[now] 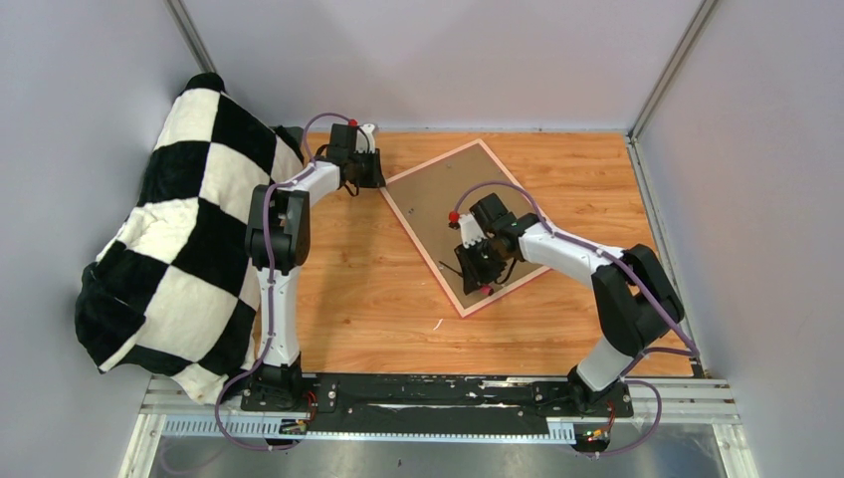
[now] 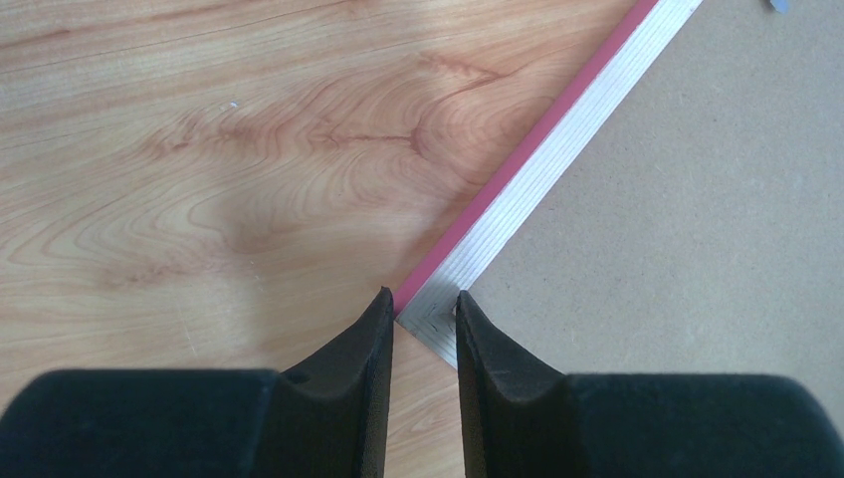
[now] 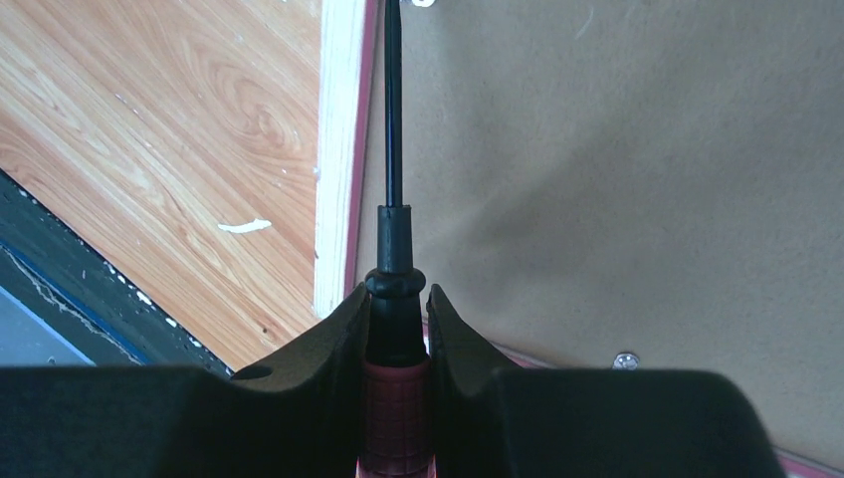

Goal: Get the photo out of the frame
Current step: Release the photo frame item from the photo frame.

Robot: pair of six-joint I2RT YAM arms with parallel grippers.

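Observation:
The frame (image 1: 435,162) lies face down at an angle on the wooden table, its narrow pink border around a plain brown backing board (image 1: 438,199). The photo is hidden under that board. My left gripper (image 1: 366,177) is at the frame's left corner. In the left wrist view its fingertips (image 2: 425,295) stand close together astride that corner (image 2: 430,314), touching the pink edge. My right gripper (image 1: 476,261) is over the frame's near part, shut on a red-handled screwdriver (image 3: 394,249). The black shaft runs along the frame's inner edge (image 3: 336,149) beside the board (image 3: 597,179).
A black-and-white checkered blanket (image 1: 189,229) is heaped against the left wall. Grey walls close the back and both sides. A small white scrap (image 1: 436,324) lies on the table near the frame. A metal tab (image 3: 625,359) sits on the board's edge. A black rail (image 1: 428,393) runs along the near edge.

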